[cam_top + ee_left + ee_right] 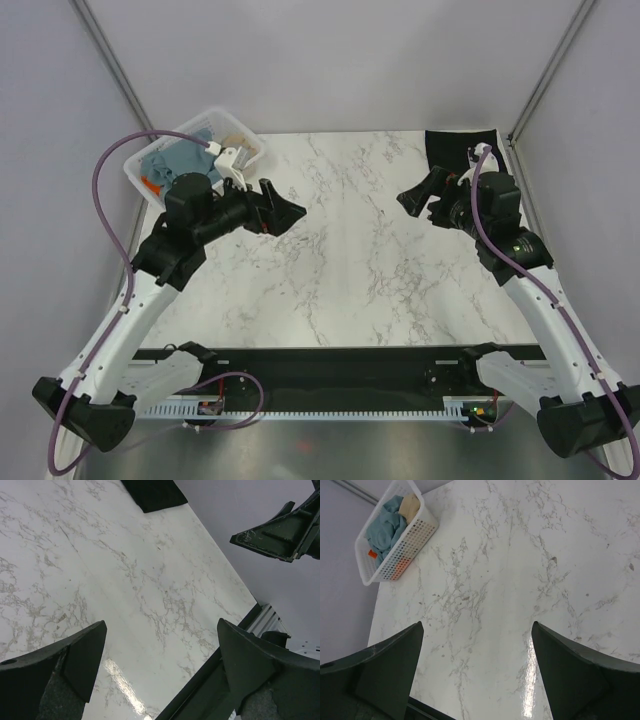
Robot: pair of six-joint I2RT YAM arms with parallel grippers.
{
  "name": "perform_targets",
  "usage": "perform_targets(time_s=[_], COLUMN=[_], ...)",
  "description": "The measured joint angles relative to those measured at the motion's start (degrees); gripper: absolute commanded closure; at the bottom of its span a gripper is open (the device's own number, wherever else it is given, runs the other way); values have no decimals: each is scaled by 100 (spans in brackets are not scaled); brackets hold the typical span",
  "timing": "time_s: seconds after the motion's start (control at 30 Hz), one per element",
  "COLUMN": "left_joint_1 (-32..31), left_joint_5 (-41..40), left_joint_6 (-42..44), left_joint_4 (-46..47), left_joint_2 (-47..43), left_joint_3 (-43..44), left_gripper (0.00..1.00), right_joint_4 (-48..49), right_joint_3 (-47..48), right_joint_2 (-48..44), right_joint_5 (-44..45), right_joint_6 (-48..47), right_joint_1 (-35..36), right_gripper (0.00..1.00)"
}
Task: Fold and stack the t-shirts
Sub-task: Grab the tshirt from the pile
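The t-shirts lie in two places. A slate blue-grey one, a beige one and an orange one are bunched in the white lattice basket at the far left corner. A black one lies flat at the far right corner. My left gripper hovers open and empty over the marble, just right of the basket. My right gripper is open and empty too, near the black shirt.
The marble table spreads between the two grippers, which point at each other. A black strip and cable rail run along the near edge. Grey walls close the left, right and far sides.
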Motion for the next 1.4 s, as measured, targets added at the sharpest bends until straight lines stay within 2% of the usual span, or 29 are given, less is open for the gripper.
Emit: perform_targets(time_s=[0.23,0.37,0.57,0.7,0.87,1.0,1.17,1.23,1.4], left_joint_1=[0,2,273,1005,1993,2507,2820,2900,3005], left_joint_5=[-356,-1211,-2695,-3195,-3414,-3473,-3294,-3228,-3088], left_joint_6=[0,2,271,382,363,361,341,339,337], left_joint_4=[2,-13,11,59,31,66,50,61,57], left_joint_2=[214,562,1720,2865,3991,4951,5805,6078,6559], left_joint_3=[28,240,1005,1700,2315,3108,3807,4019,4159], left_gripper=[1,2,5,10,14,19,20,25,28], right_joint_4=[0,2,101,149,284,466,662,730,789], right_joint_3=[2,0,-72,-136,-162,-229,-258,-258,-258], right_joint_2=[20,17,11,13,-48,-249,-389,-378,-256], right_joint_5=[0,0,-22,-179,-400,-476,-459,-455,-452], right_joint_6=[-2,2,103,153,162,166,162,162,173], right_joint_1=[0,0,0,0,0,0,0,0,0], right_gripper=[2,2,2,2,2,2,2,2,2])
